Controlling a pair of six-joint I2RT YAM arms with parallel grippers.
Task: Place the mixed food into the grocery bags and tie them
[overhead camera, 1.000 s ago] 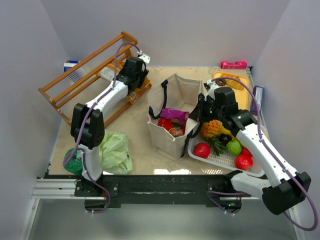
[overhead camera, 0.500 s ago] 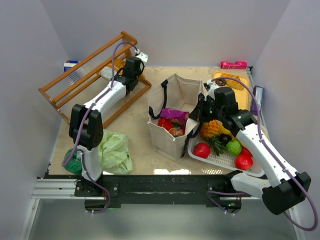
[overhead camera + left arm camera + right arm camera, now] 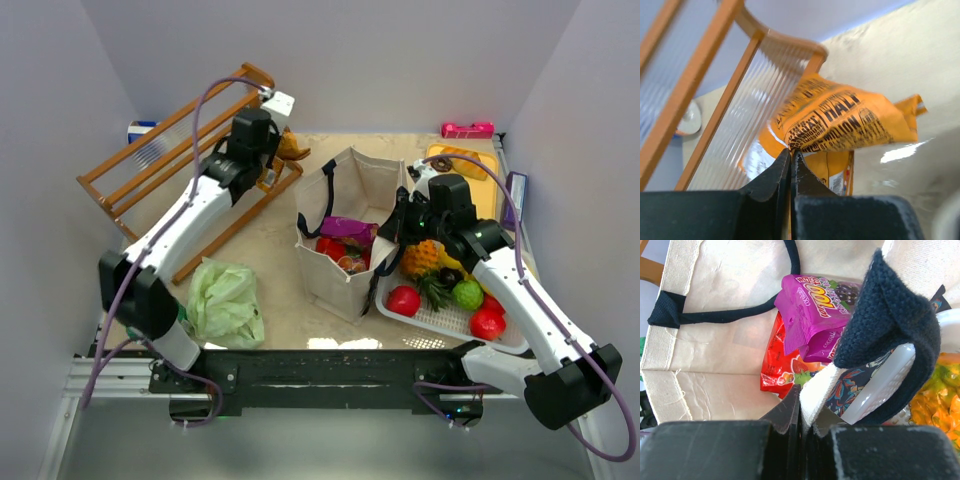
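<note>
My left gripper [image 3: 274, 152] [image 3: 791, 152] is shut on a corner of an orange-yellow snack packet [image 3: 291, 147] [image 3: 845, 120] and holds it in the air over the wooden rack [image 3: 150, 165]. More orange wrapper [image 3: 832, 172] shows just beneath it. The beige canvas tote [image 3: 340, 270] stands open mid-table with a purple packet [image 3: 347, 229] [image 3: 812, 305] and a red packet [image 3: 329, 247] [image 3: 780, 367] inside. My right gripper [image 3: 400, 226] [image 3: 805, 407] is shut on the tote's right rim [image 3: 817, 387], beside its black strap [image 3: 890, 310]. The pale green plastic bag [image 3: 225, 300] lies crumpled at the near left.
A white mesh basket [image 3: 452, 322] right of the tote holds a pineapple [image 3: 422, 258], red fruit [image 3: 404, 300] and a green fruit [image 3: 467, 294]. A tray with donuts [image 3: 458, 160] and a pink object [image 3: 467, 129] sit at the back right. The rack's rails [image 3: 715, 120] run close behind the held packet.
The left gripper has shut on the orange-yellow packet and lifted it off the rack, rising up. The right arm has not moved.
</note>
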